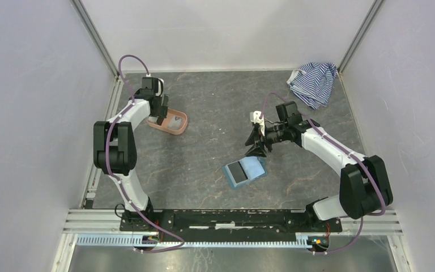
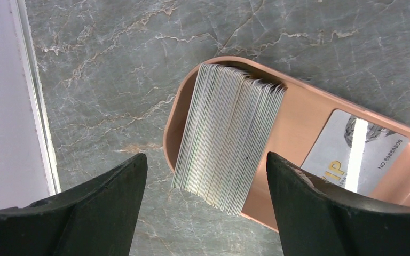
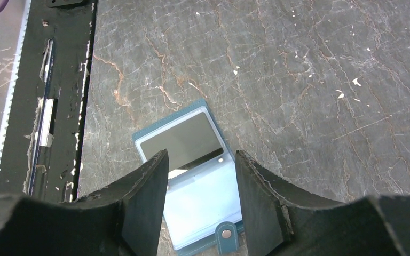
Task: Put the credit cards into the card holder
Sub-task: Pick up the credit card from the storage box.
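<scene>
The credit cards stand on edge as a thick whitish stack in the left end of the salmon-pink tray. One more pale card lies flat beside the stack. My left gripper hangs open above the stack, one finger on each side, touching nothing. The card holder lies unfolded on the table, light blue inside, with a dark card in its left pocket and its snap tab at the right end. My right gripper hovers open just above it, empty. From above, the holder sits in the front part of the table.
A blue-and-white striped cloth lies crumpled in the back right corner. The pink tray sits at the back left, near the left wall rail. A black mounting rail runs along the near edge.
</scene>
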Robot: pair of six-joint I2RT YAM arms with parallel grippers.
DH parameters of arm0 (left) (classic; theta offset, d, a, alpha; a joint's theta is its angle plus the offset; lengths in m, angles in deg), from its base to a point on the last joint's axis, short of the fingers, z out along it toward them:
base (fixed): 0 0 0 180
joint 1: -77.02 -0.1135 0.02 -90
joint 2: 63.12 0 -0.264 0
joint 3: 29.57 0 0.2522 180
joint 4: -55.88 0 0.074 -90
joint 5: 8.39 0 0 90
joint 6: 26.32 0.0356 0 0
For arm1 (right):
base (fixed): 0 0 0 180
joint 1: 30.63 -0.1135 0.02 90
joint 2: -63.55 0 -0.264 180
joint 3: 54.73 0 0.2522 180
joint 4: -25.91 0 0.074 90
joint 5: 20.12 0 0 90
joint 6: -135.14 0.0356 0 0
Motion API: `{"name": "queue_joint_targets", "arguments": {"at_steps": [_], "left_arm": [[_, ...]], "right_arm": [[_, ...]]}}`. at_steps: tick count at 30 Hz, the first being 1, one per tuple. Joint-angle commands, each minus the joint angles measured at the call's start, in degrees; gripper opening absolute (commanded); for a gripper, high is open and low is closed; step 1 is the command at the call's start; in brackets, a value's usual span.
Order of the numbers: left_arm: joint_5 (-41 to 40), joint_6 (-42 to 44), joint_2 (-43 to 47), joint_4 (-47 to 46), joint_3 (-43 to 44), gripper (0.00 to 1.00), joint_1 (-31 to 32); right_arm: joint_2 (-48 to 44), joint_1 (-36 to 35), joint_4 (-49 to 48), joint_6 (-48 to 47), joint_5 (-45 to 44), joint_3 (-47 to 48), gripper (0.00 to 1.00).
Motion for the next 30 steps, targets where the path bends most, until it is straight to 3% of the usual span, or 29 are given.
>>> {"name": "queue_joint_targets", "arguments": {"at_steps": [1, 20, 30], "left_arm": [[1.51, 3.92, -0.89, -0.71, 2.84, 0.87, -0.39], [2.97, 4.65, -3.32, 0.43, 3.40, 0.86, -2.05], [3.10, 4.38, -3.11, 1.74, 5.04, 0.77, -2.52]], "right_arm": [[1.33, 0.33, 0.38, -1.60, 0.57, 1.72, 0.55], [2.10, 0.27, 1.32, -1.95, 0.83, 2.10, 0.54], [2.16, 0.27, 1.59, -2.04, 0.98, 2.20, 0.54]]}}
